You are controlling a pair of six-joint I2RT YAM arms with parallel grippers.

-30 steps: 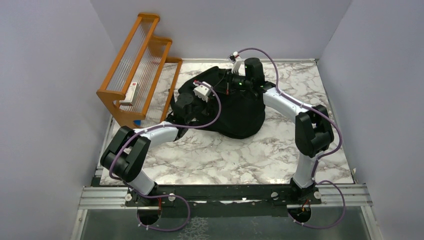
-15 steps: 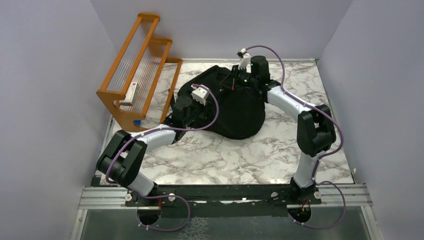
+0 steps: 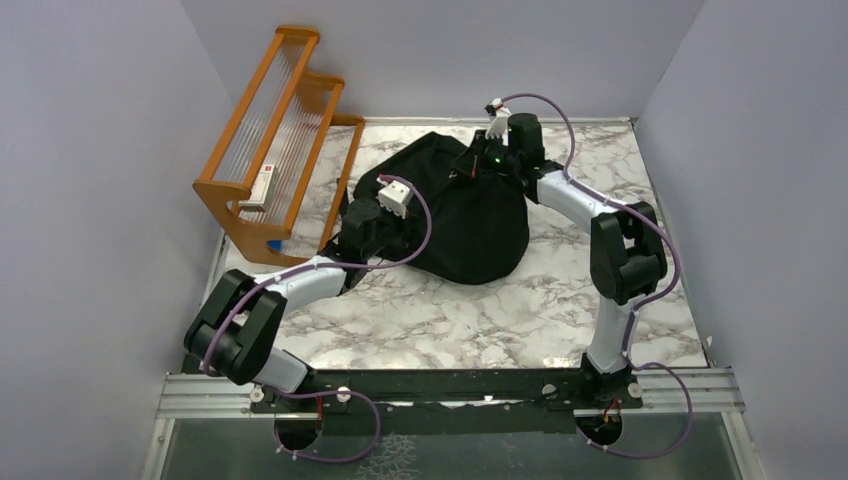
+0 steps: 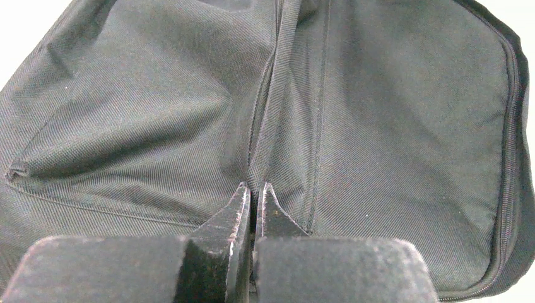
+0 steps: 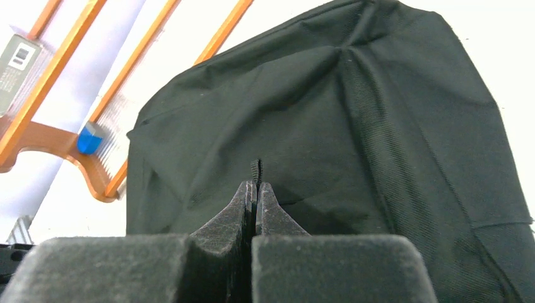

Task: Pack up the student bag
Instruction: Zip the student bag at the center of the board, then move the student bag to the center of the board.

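Fingers (image 4: 236,211) of the left gripper (image 4: 254,194) are pressed together with almost no gap, and they pinch a raised fold (image 4: 277,95) of the student bag (image 4: 391,126). This fold runs straight away from the tips, so from this side the cloth lies directly ahead of the fingers and a little to their right. In the view from above the bag sits in the middle of the marble table (image 3: 430,310), a slumped black heap. The left gripper is at its near-left edge and is the arm closer to the bases. The bag is crumpled, so I cannot tell its long axis for sure; it looks wider from left to right than from near to far.

On the far side the right gripper (image 5: 255,188) is also closed tight. A small ribbed tab (image 5: 255,167) stands up between its tips; I judge it to be a zip pull or a bit of zip tape of the bag, but it is too small to be sure. The two grips therefore face each other across the bag, and any pull goes along the line between them. No opening shows yet.

Beyond the bag, at far left, stands the wooden rack (image 3: 270,130) with a small labelled item (image 3: 262,185) on it
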